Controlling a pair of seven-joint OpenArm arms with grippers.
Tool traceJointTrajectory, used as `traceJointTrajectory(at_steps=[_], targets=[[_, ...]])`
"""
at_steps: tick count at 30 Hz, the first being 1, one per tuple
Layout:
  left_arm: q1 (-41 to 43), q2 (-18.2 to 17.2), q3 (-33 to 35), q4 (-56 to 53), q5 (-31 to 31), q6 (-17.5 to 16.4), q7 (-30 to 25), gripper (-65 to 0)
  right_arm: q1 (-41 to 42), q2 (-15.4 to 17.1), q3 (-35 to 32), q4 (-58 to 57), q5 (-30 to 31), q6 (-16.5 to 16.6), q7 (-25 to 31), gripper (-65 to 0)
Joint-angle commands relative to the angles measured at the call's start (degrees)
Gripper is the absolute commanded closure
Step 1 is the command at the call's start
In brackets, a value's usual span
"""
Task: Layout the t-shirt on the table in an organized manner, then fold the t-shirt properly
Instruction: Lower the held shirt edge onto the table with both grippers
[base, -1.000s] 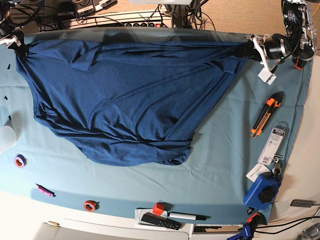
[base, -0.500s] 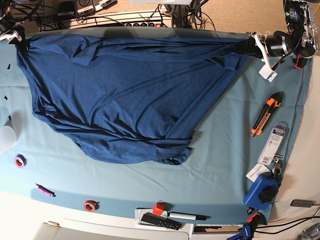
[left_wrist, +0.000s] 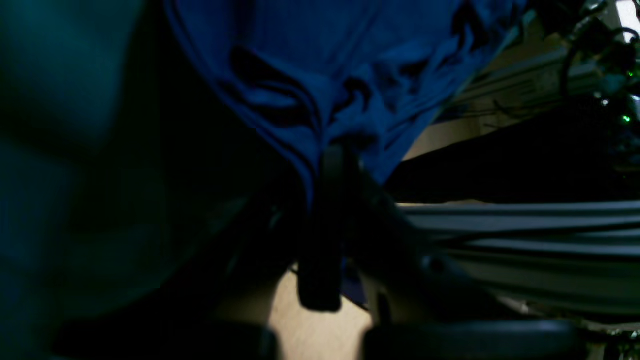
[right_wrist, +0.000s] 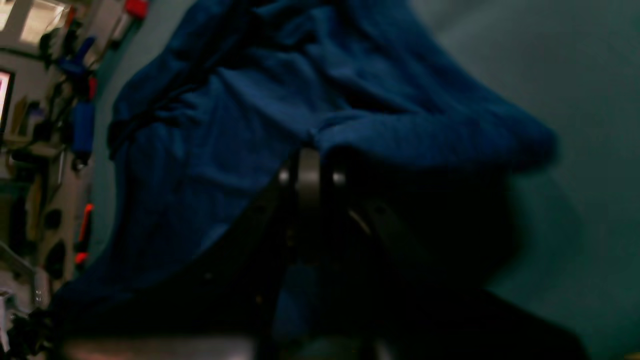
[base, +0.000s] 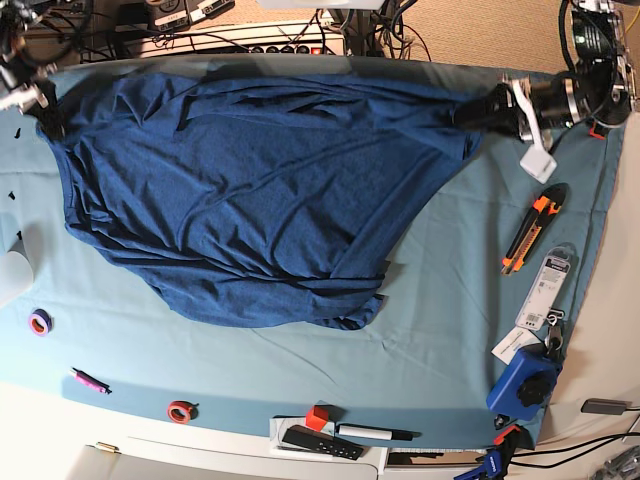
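While both arms hold opposite corners of it, the large dark navy-blue heathered knit t-shirt (base: 240, 190) lies spread across the far half of the wide surface (base: 440, 330) covered in light teal-blue cloth, with its lower edge sagging in a rounded bulge toward the near side. The fabric is wrinkled, with long creases running from corner to corner along the far edge.

The left gripper (base: 480, 108), at the right of the base view, has its fingers (left_wrist: 325, 190) closed tight on a bunched corner of the shirt; in the left wrist view the cloth gathers into folds right at the dark fingertips. The right gripper (base: 45, 115), at the left edge of the base view, likewise has its fingers (right_wrist: 307, 175) pinched shut on the opposite corner, the fabric draping over them in the right wrist view.

Beside the shirt, to the right, an orange and black utility knife (base: 532, 230) lies on the cloth, and nearer the front a blue plastic block (base: 524, 382) sits by the edge. Along the near edge are a small red ring (base: 180, 411), a purple tape roll (base: 39, 322), a pink marker (base: 89, 381), a small red cube (base: 317, 417) and a black-tipped white pen (base: 372, 433).
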Motion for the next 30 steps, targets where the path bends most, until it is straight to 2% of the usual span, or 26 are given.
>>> traceJointTrajectory(at_steps=[1, 5, 11, 17, 21, 26, 30], targets=[[-0.66, -0.79, -0.26, 0.81, -2.49, -0.28, -0.72, 0.0, 0.85, 1.62, -0.74, 0.76, 1.75, 0.08, 1.14, 0.0], [-2.51, 0.68, -0.11, 0.81, -2.19, -0.28, -1.22, 0.0, 4.31, 1.62, -5.11, 0.76, 0.76, 0.08, 1.14, 0.0], [-6.23, 3.15, -0.11, 0.81, -1.44, -0.28, -2.45, 0.0, 8.55, 1.64, -10.12, 0.76, -8.39, 0.08, 2.27, 0.0], [-10.32, 4.33, -0.11, 0.81, 8.00, -0.28, -8.04, 0.0, 10.60, 1.64, -10.47, 0.76, -19.41, 0.08, 8.68, 0.0], [-11.76, 4.31, -0.11, 0.81, 12.37, -0.28, -9.44, 0.0, 10.58, 1.64, -10.47, 0.76, -25.83, 0.08, 11.91, 0.0], [-11.82, 4.33, -0.11, 0.79, 18.58, -0.28, -11.19, 0.0, 10.60, 1.64, -10.47, 0.76, -33.35, -3.69, 17.14, 0.0], [-11.82, 4.33, -0.11, 0.79, 24.20, 3.28, -13.40, 0.0, 10.60, 1.64, -10.47, 0.76, -37.53, -6.60, 19.54, 0.0]])
